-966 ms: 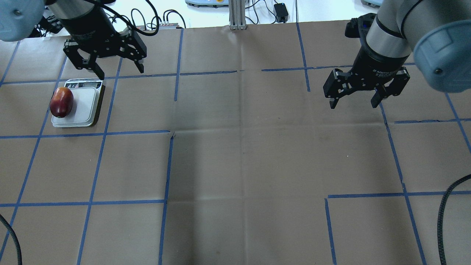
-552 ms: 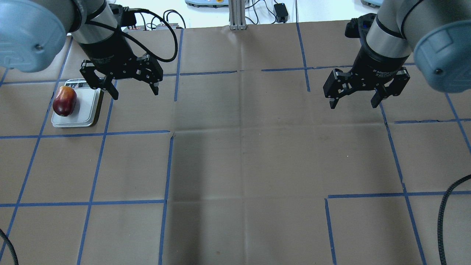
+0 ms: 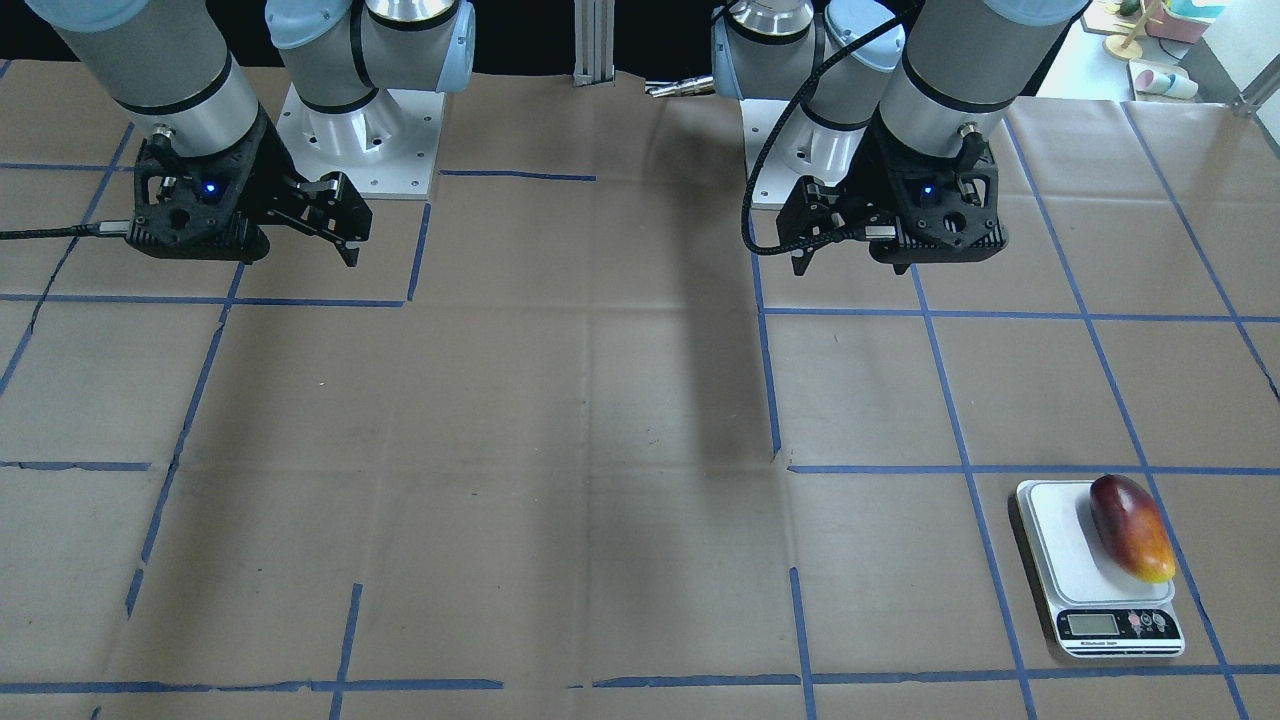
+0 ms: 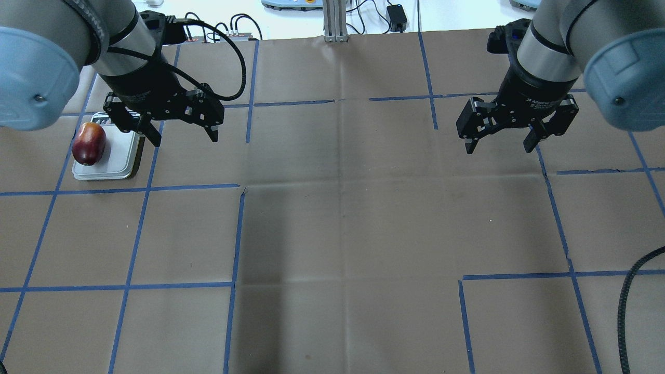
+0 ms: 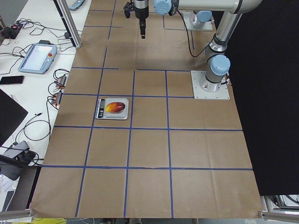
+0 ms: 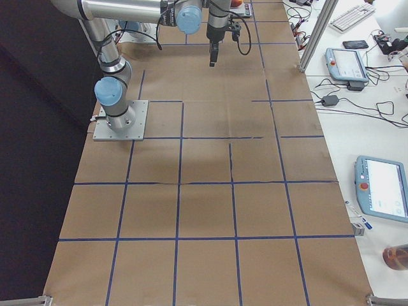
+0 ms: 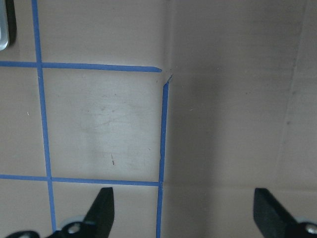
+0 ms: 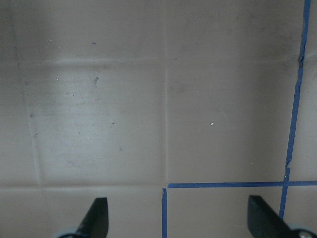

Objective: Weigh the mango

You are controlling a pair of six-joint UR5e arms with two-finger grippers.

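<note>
Overhead exterior view, so clock directions go by that: the mango [image 4: 89,144] is lying on the scale [image 4: 122,150], way out around 10 o'clock on the table [image 4: 337,223]. It sits along the 9 o'clock edge of the white platform, not centred, long axis running 12 to 6. From the front-facing camera you can see the mango [image 3: 1130,527] is dark red, going orange-yellow at the end nearest the scale's display. Nothing is touching it.

The left gripper [image 4: 185,139] is hovering just off the scale's 3 o'clock side, above the paper. One finger overlaps the scale's corner in this view, but it looks raised rather than touching. Jaws spread wide, nothing between them. Its wrist cam shows both fingers [image 7: 101,210] far apart over bare paper and blue tape lines [image 7: 163,129].

The right gripper [image 4: 499,149] is well apart, over at about 2 o'clock on the table. It's also gaping wide and empty, hanging above the paper.
</note>
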